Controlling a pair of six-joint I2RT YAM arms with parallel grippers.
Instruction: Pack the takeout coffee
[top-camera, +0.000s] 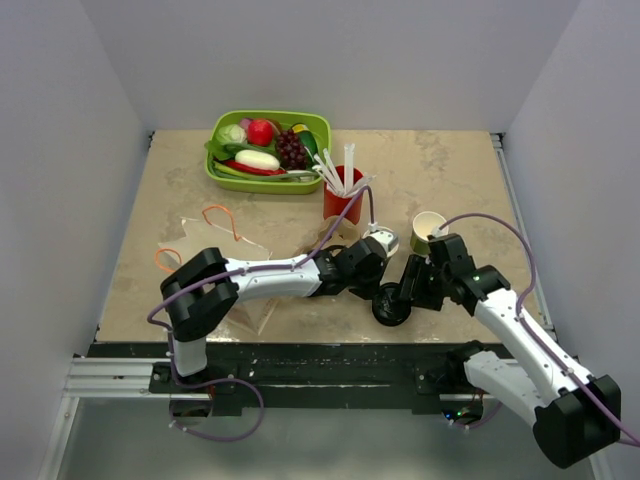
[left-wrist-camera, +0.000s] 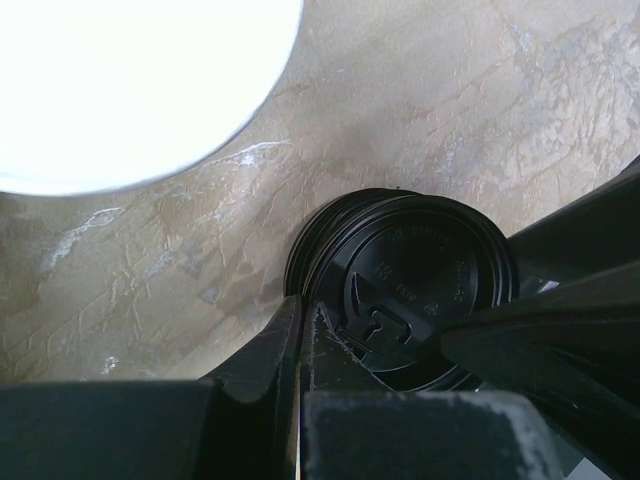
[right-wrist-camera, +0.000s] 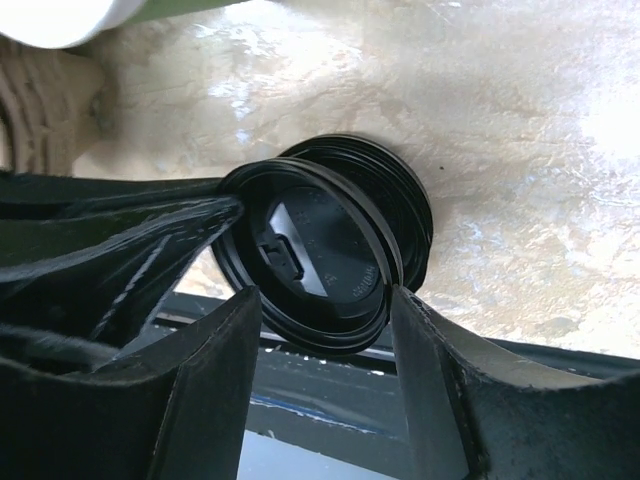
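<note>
cup (top-camera: 428, 228): upright on worktop (top-camera: 450, 170), uncapped, beside right arm | right pincer (right-wrist-camera: 325, 298): closing on top lid (right-wrist-camera: 320, 250), tilted off lid stack (right-wrist-camera: 405, 190), likely for capping | left pincer (left-wrist-camera: 385, 325): straddling lid stack, probably steadying; grip cannot tell

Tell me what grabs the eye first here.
Both arms converge on a stack of black lids at the near edge of the table: the right gripper is closing on the tilted top lid, and the left gripper sits against it. Behind them stand the open green cup, a red cup of white sticks and a green tray of toy produce.
</note>
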